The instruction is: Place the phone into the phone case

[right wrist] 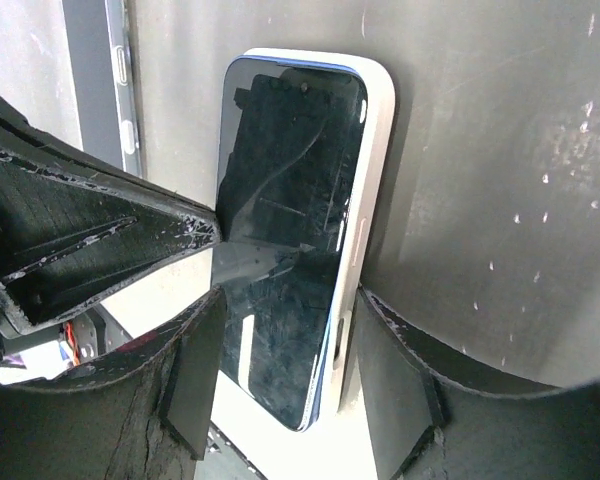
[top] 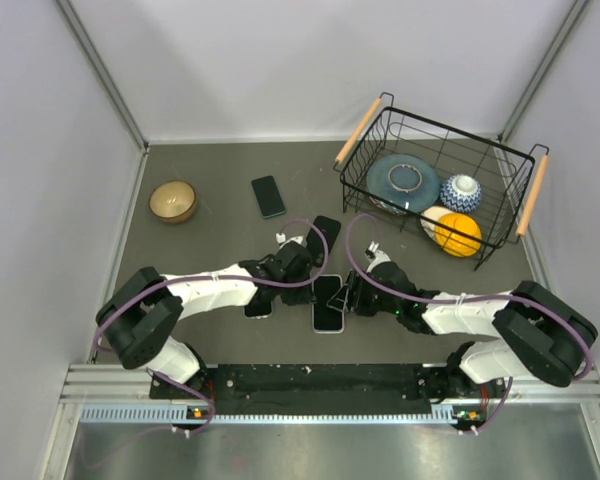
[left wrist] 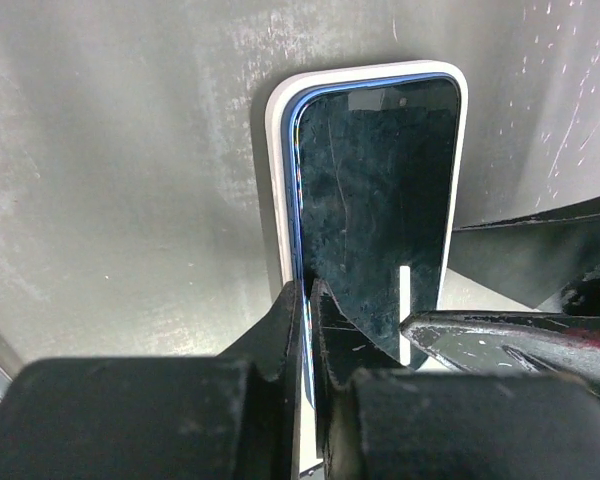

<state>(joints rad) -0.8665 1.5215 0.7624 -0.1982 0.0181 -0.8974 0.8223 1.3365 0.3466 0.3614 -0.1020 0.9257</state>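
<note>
At the near edge of the desk [top: 210, 250] the two arms reach inward and meet over the phone [top: 328, 312], which lies flat and face up between them.

It sits inside the white phone case [left wrist: 276, 150], whose rim shows around its top and both long sides. A thin blue line of the phone's own edge shows just inside that rim.

The left tool [top: 308, 286] has its fingers [left wrist: 285, 330] almost together, with only a slit between them. The tips are down on the long edge where the blue line meets the white rim. Whether they pinch that edge or only press on it cannot be told.

The right tool [top: 351, 296] has its fingers [right wrist: 400, 390] apart, one over the phone's screen and the other at its right long side. The case's white side is just beside one finger.

A second phone [top: 258, 308] lies just beside the left arm and is partly hidden by it. Farther back, a third phone [top: 326, 230] lies under a loop of cable, and a fourth phone [top: 269, 196] lies beyond that.

A tan bowl [top: 173, 201] stands at the far left. At the far right, a wire basket [top: 500, 150] with wooden handles holds a blue plate [top: 403, 182], a small patterned bowl [top: 461, 192] and an orange round thing [top: 458, 235].
</note>
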